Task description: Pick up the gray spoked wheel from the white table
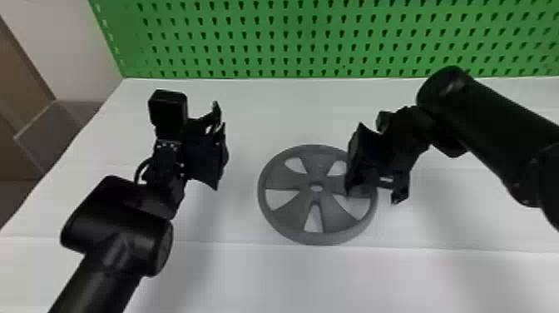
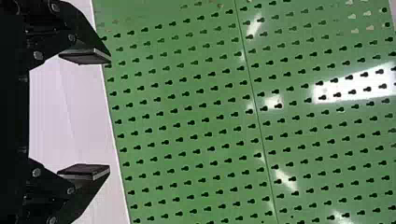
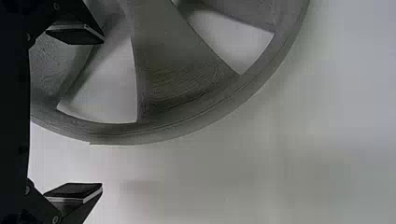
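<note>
Gray wheel (image 1: 305,195) partly hides behind the right tool (image 1: 372,195), gaping like the left tool (image 1: 219,143).

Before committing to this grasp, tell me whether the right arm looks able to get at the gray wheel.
Probably yes: the right gripper hangs open at the wheel, one finger over it, one beyond its rim, and nothing visible blocks the way.

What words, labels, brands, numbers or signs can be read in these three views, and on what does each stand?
None can be read.
Gray spoked wheel: no lettering seen, only fine surface lines.
White table: no print seen.
Green pegboard: rows of holes, no print seen.
Left arm: tiny pale specks near its wrist, too small to tell whether they are print.
</note>
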